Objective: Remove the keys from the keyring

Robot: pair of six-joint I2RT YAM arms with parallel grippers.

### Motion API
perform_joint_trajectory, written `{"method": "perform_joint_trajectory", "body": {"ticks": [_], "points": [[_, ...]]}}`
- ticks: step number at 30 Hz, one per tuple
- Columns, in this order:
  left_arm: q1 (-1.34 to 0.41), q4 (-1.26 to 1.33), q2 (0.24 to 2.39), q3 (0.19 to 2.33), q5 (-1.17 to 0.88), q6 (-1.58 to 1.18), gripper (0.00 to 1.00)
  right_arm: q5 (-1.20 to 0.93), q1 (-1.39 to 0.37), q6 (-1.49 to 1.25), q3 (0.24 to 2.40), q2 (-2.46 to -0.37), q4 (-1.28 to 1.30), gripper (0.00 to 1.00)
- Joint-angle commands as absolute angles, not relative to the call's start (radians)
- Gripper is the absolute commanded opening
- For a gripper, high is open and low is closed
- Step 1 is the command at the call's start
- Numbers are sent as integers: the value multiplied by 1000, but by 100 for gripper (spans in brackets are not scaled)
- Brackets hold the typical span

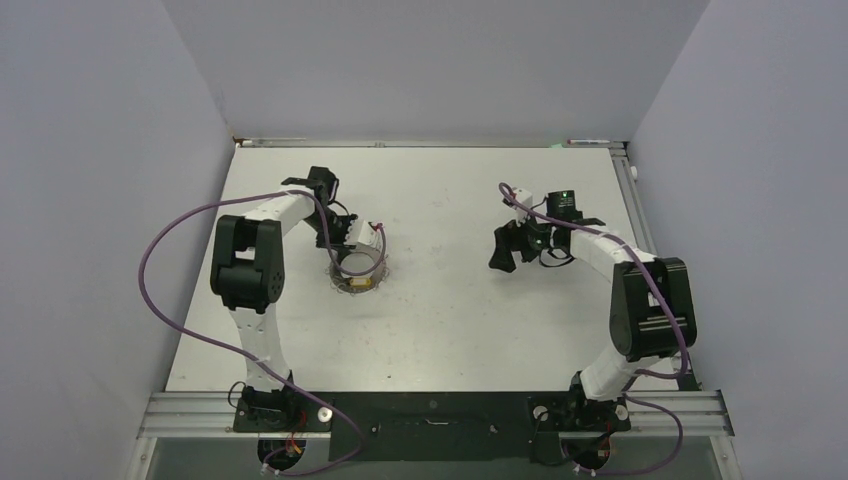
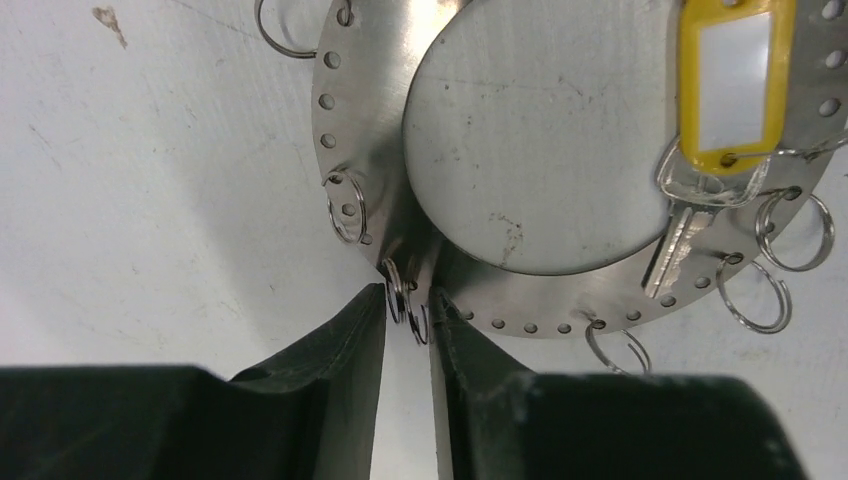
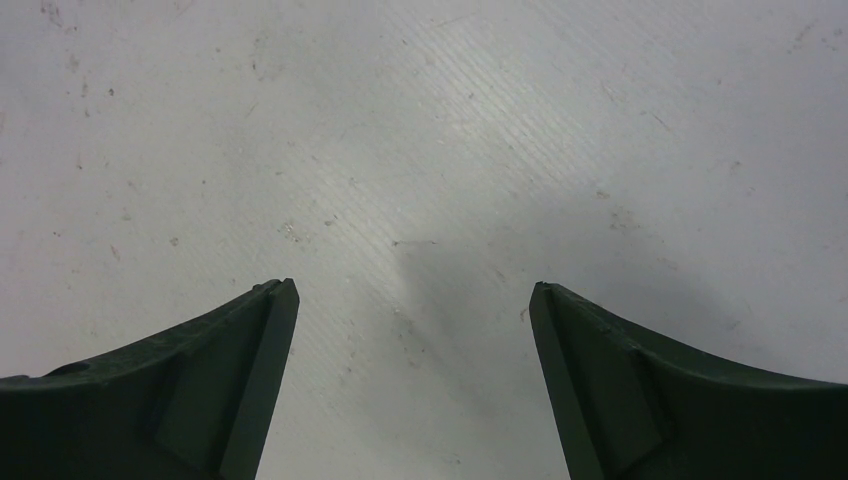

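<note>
The keyring (image 2: pixel 372 140) is a flat grey metal ring with small holes round its rim and thin wire loops (image 2: pixel 346 207) hanging from several of them. It lies on the table left of centre (image 1: pixel 345 273). A silver key (image 2: pixel 678 250) with a yellow plastic tag (image 2: pixel 735 85) hangs from a loop on the ring's near side; the tag shows as a yellow speck (image 1: pixel 362 283) from above. My left gripper (image 2: pixel 408 305) is at the ring's back-left edge, jaws almost together on a pair of wire loops. My right gripper (image 3: pixel 412 295) is open and empty over bare table (image 1: pixel 503 256).
A purple cable (image 1: pixel 160 250) loops out from the left arm. Grey walls stand on three sides of the white table (image 1: pixel 450 330). The right wrist view holds only scuffed tabletop (image 3: pixel 420 150).
</note>
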State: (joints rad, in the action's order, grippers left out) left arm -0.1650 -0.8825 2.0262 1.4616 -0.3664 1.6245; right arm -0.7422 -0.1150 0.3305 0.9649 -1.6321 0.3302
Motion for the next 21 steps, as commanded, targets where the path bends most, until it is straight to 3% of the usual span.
{"method": "perform_joint_trajectory", "body": {"ticks": [1, 5, 12, 21], "points": [[-182, -889, 1985, 1452, -355, 1663, 14, -822, -160, 253, 1018, -1673, 235, 90], [-225, -852, 1905, 1392, -336, 1637, 0, -864, -191, 122, 1029, -1706, 134, 90], [-304, -777, 1725, 1322, -340, 1500, 0, -900, -247, -165, 1007, -1715, -157, 90], [-415, -730, 1553, 1307, -287, 1332, 0, -937, -369, -236, 1002, -1688, -312, 90]]}}
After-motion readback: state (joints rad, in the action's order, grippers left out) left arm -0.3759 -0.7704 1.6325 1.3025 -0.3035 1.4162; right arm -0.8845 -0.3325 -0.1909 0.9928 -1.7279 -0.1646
